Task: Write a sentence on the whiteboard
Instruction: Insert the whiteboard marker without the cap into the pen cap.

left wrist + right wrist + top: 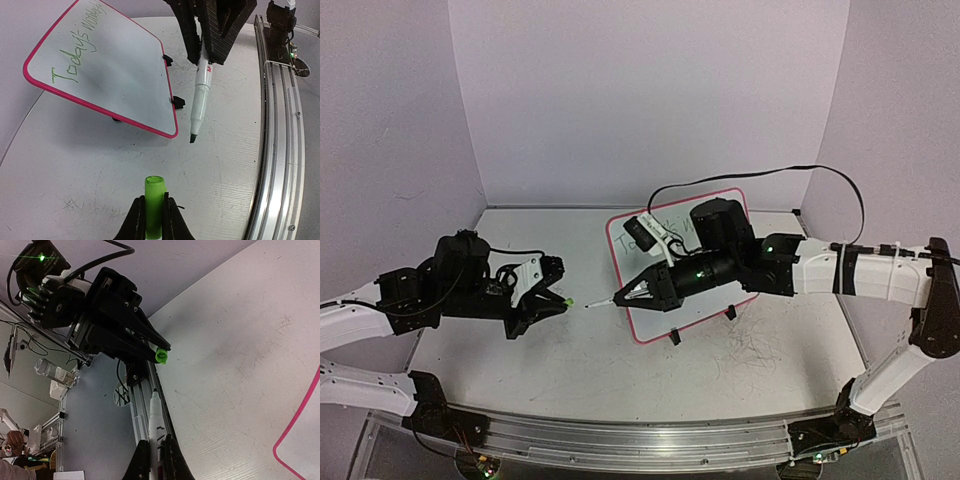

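My left hand (154, 212) is clamped on the green cap (154, 192), open end facing the marker. My right hand (628, 294) is shut around the marker (200, 95), whose dark tip is bare, hanging just off the lower corner of the whiteboard (125, 75) and apart from the cap. The board stands tilted on its black clip feet (178, 102) mid-tabletop (570, 380), beneath my right forearm, with the sentence (75, 55) "Today's Monday" in green along it.

The risk, as I judge it, is a crooked approach: if tip and cap are not in line, the tip could smear the cap's rim or twist the cap in my grip. My right wrist also sits over the board, so a careless swing could knock it off its feet or wipe the writing.

Nothing lies between tip and cap. A black cable (770, 180) loops behind my right arm, old scribbles mark the tabletop, and the metal rail (280, 150) runs along the near edge
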### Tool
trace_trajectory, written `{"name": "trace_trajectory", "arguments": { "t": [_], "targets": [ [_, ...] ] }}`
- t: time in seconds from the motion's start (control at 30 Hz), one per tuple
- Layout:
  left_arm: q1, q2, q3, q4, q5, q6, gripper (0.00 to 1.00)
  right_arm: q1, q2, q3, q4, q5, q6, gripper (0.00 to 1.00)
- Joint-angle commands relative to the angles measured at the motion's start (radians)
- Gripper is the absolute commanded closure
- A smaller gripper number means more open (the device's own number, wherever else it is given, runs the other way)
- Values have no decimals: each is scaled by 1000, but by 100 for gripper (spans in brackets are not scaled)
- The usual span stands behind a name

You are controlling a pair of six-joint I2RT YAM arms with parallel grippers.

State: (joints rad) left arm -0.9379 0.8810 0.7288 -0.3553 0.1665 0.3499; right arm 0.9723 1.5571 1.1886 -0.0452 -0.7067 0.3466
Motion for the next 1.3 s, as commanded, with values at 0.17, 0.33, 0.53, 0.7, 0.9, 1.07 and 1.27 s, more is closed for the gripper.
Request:
{"name": "trace_trajectory", "arguments": {
  "t": [0.17, 0.33, 0.53, 0.7, 0.9, 1.07, 1.27],
  "targets": [
    [-6, 11, -1, 43, 15, 26, 100, 7, 55, 100, 38, -1, 12, 100],
    [-8, 26, 3, 42, 16, 26, 100, 7, 70, 122, 38, 7, 6, 100],
    [-10, 29, 4, 42, 11, 26, 100, 7, 98, 143, 23, -3, -4, 100],
    [-10, 29, 4, 42, 9, 26, 100, 8, 107, 140, 14, -4, -11, 100],
    [-12, 30, 5, 42, 5, 28, 100, 7, 113, 146, 8, -2, -12, 100],
    [-12, 29, 6, 43, 9, 29, 100, 8, 125, 152, 3, 3, -12, 100],
    [-13, 31, 9, 42, 13, 29, 100, 10, 130, 159, 1, 2, -13, 100]
  ]
}}
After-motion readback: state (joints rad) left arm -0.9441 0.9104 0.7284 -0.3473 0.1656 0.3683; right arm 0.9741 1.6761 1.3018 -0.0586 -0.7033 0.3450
